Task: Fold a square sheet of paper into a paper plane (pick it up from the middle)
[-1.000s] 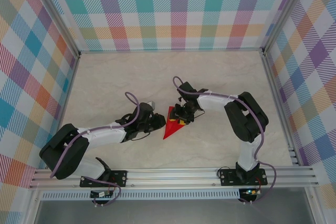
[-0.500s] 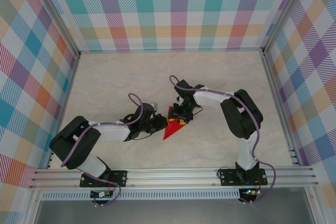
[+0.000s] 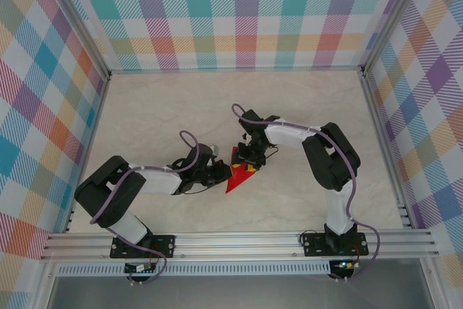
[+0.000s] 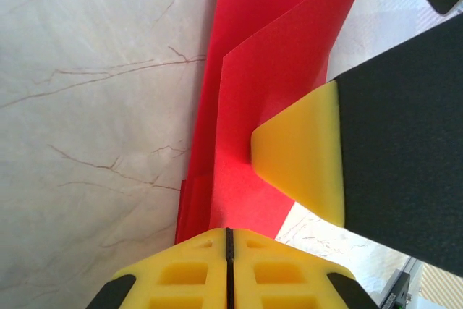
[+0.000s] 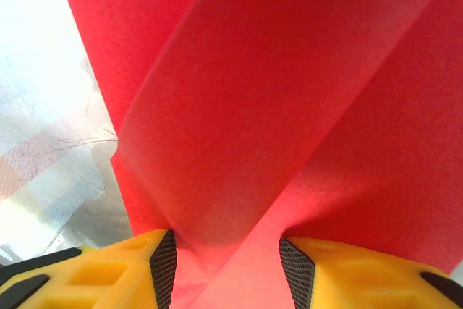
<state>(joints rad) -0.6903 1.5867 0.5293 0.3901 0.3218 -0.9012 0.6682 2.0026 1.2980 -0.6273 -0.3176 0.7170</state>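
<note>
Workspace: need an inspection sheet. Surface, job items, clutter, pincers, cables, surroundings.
Surface: table, pale marbled top.
Job's things: red paper, partly folded into a pointed wedge, lying between the two pincers.
Clutter: nothing seen.
Grippers: left pincer shut, tips at the paper's edge; right pincer jaws apart, a raised fold between them.
Cables: purple cables loop along both arms, off the paper.
Surroundings: plaid walls on three sides; aluminium rail at the near edge.
</note>
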